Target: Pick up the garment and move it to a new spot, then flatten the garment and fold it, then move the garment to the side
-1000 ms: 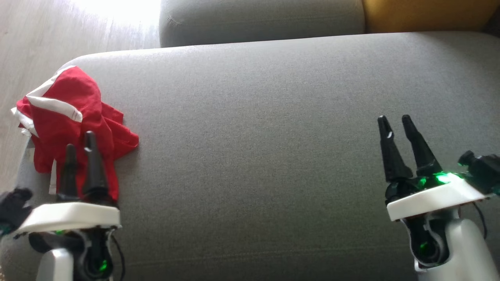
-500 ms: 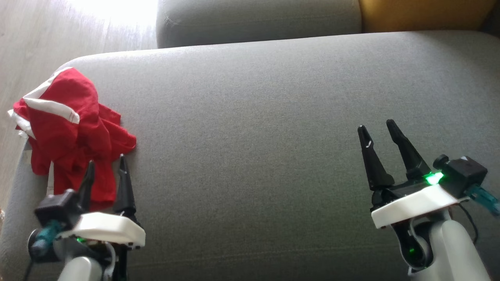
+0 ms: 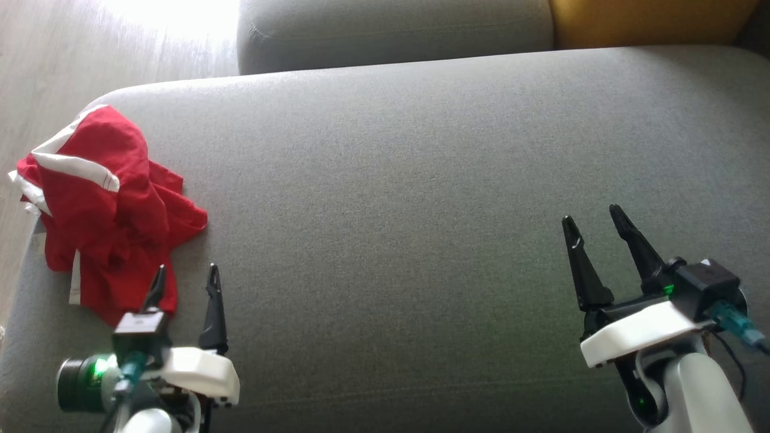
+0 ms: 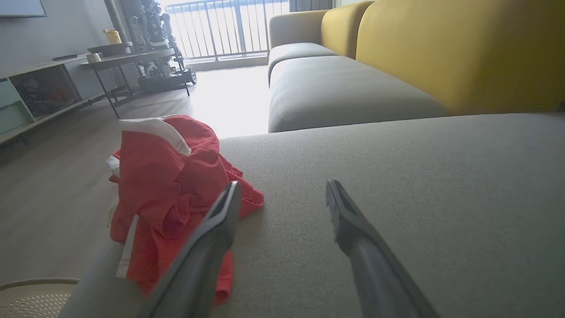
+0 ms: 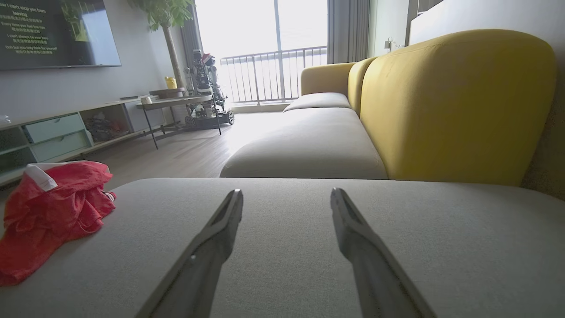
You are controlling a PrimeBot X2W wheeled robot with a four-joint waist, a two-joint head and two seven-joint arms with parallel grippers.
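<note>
One of the left fingers (image 4: 218, 225) hides part of the garment (image 4: 163, 176).

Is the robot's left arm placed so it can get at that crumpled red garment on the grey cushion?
Probably yes. The left gripper is open right beside the red garment on the grey cushion, and nothing lies between them; a short shift toward it should do.
</note>
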